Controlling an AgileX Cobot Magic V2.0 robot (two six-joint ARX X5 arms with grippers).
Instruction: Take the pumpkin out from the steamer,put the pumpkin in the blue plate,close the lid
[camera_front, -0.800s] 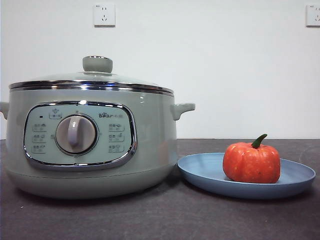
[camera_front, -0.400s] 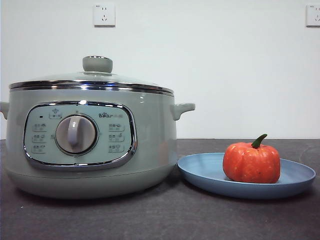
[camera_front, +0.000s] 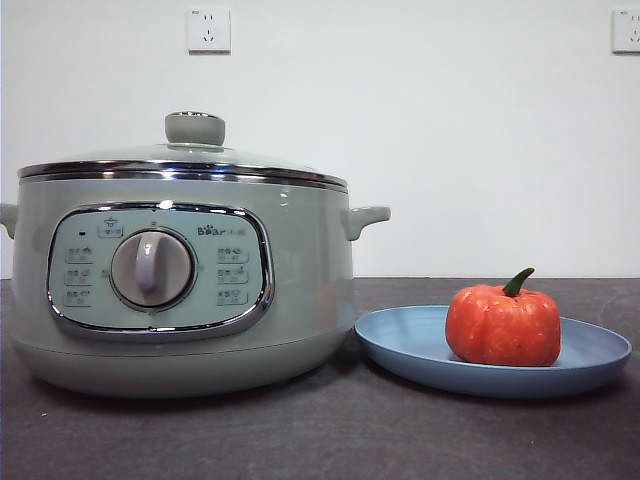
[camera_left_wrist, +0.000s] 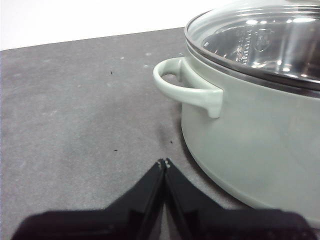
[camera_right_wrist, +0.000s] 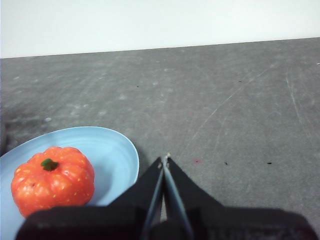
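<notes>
Pumpkin (camera_front: 503, 326) sits upright on the blue plate (camera_front: 410, 345), toward the plate's right half in the front view, green stem curving up. Plate rests flat on the dark table (camera_front: 320, 440), just beside the steamer (camera_front: 300, 280); the near rims look close to touching, but contact can't be confirmed from this angle.

Lid (camera_front: 180, 160) is seated on the steamer, chrome rim level all round, knob (camera_front: 195, 128) on top. Dial (camera_front: 151, 269) on the control panel points roughly straight up.

Left pincer (camera_left_wrist: 164, 162): jaws clenched, tips together, nothing between them. It hangs over bare table near the steamer's side handle (camera_left_wrist: 187, 90), apart from it. Through the glass lid (camera_left_wrist: 265, 37) the left wrist view shows a shiny metal interior; contents aren't readable.

Right pincer (camera_right_wrist: 164, 159): jaws clenched, tips meeting, empty. It is over bare table just beside the blue plate's (camera_right_wrist: 120, 150) rim, not touching it. Pumpkin (camera_right_wrist: 52, 180) visible on the plate in that view, stem on top.

Neither arm shows in the front view. Two wall sockets (camera_front: 208, 29) on the white wall behind.
</notes>
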